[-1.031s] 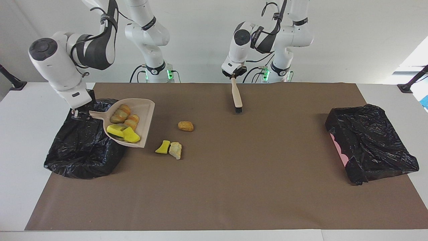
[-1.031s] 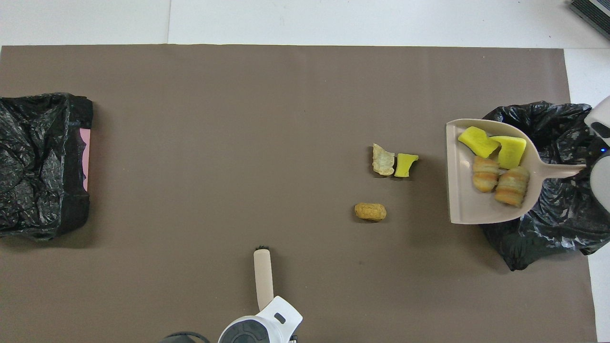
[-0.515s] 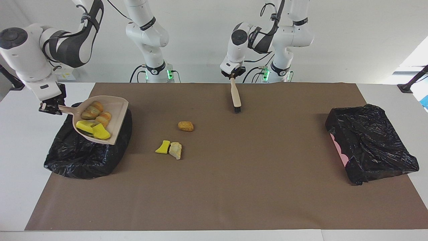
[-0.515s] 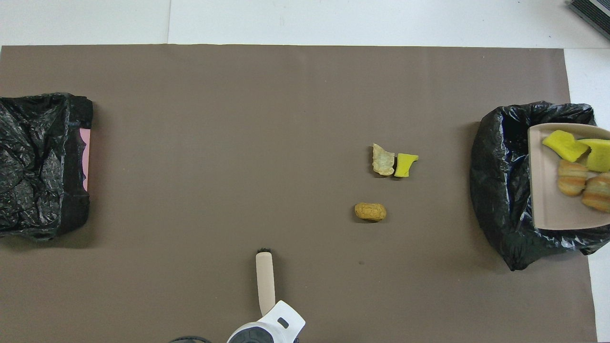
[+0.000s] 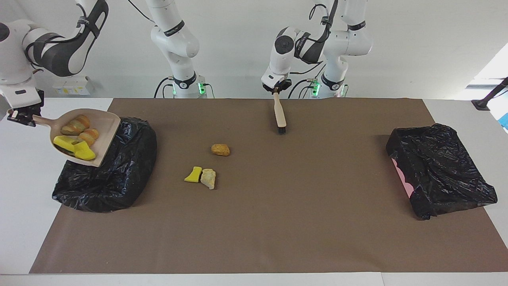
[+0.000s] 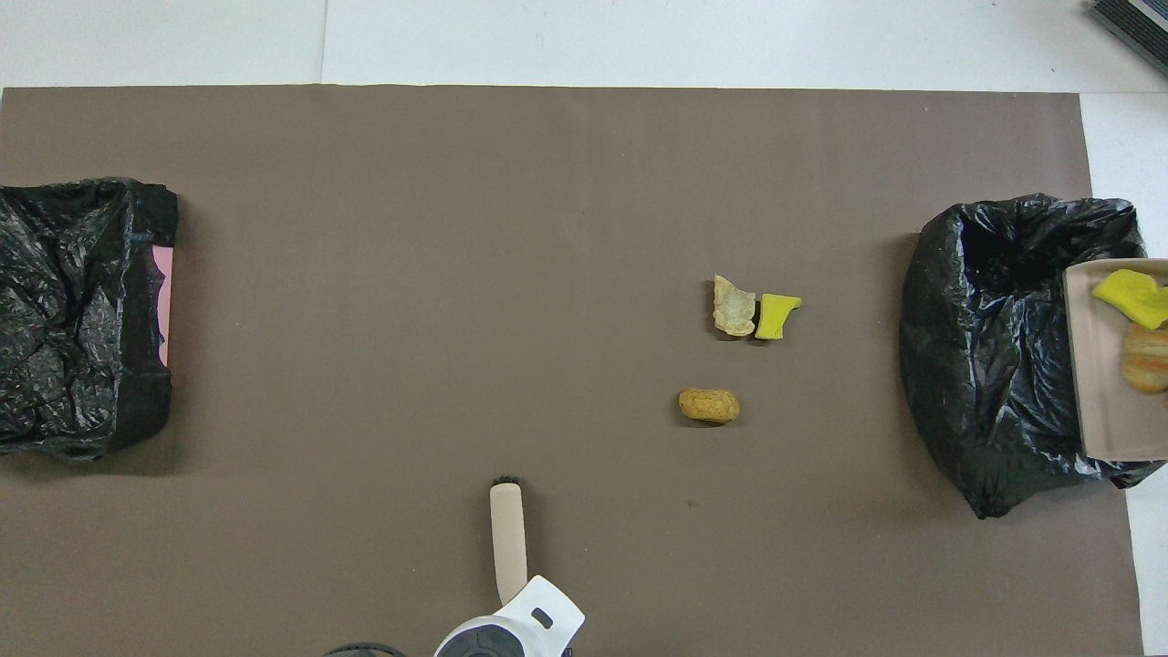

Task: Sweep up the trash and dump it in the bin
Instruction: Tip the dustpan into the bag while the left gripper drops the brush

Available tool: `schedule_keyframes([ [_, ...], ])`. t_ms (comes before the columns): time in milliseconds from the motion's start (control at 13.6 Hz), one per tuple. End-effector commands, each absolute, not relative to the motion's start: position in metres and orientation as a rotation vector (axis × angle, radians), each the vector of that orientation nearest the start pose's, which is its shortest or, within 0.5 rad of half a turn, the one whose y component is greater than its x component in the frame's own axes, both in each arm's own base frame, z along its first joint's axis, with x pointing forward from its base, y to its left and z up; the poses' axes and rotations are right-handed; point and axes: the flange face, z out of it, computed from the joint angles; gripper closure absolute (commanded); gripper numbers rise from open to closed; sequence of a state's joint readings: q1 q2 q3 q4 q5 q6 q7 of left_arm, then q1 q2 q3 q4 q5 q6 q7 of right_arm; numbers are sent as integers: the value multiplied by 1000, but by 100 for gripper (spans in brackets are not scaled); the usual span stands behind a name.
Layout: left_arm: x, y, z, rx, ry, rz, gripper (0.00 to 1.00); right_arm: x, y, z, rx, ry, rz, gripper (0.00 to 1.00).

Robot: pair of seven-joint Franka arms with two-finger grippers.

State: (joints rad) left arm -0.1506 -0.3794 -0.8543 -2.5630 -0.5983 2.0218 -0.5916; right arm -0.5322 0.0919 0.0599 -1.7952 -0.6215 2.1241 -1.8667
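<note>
My right gripper point(image 5: 22, 115) is shut on the handle of the beige dustpan point(image 5: 106, 131), which hangs in the air over the outer edge of the black-bagged bin point(image 5: 107, 174) at the right arm's end. Yellow sponge bits and orange-striped pieces point(image 5: 75, 137) lie in the pan. On the mat lie a brown oval lump point(image 5: 220, 149), a yellow sponge bit point(image 5: 193, 174) and a pale chunk point(image 5: 208, 178) touching it. My left gripper point(image 5: 276, 89) is opening at the top of the beige brush point(image 5: 280, 114), whose bristles point down at the mat close to the robots.
A second black-bagged bin point(image 5: 440, 171) with a pink edge stands at the left arm's end. The brown mat point(image 5: 278, 222) covers most of the table. From overhead, only part of the dustpan point(image 6: 1100, 383) shows at the frame's edge, over the bin point(image 6: 985, 347).
The right arm has carried the loaded dustpan outward across the bin toward the table's end. The left arm has drawn the brush slightly nearer the robots. The loose trash has not moved.
</note>
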Motion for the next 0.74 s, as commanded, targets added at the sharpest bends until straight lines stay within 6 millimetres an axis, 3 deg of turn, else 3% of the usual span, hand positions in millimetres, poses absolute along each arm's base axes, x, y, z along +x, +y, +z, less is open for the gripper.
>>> schedule_keyframes([
  [0, 214, -357, 337, -3155, 67, 539, 7, 539, -284, 521, 1604, 2074, -642, 100],
  [74, 229, -357, 348, -3187, 83, 535, 0, 542, -273, 523, 1539, 2111, -639, 100],
  [221, 261, -356, 379, -3212, 155, 410, 0, 546, -248, 530, 1440, 2122, -663, 100],
  [295, 278, -351, 394, -3193, 198, 327, 0, 543, -246, 538, 1429, 2114, -666, 100],
  [515, 338, -340, 418, -3157, 271, 195, 0, 528, -273, 552, 1413, 2092, -706, 100],
  [663, 393, -315, 444, -3138, 306, 64, 0, 520, -276, 548, 1412, 2080, -683, 100],
])
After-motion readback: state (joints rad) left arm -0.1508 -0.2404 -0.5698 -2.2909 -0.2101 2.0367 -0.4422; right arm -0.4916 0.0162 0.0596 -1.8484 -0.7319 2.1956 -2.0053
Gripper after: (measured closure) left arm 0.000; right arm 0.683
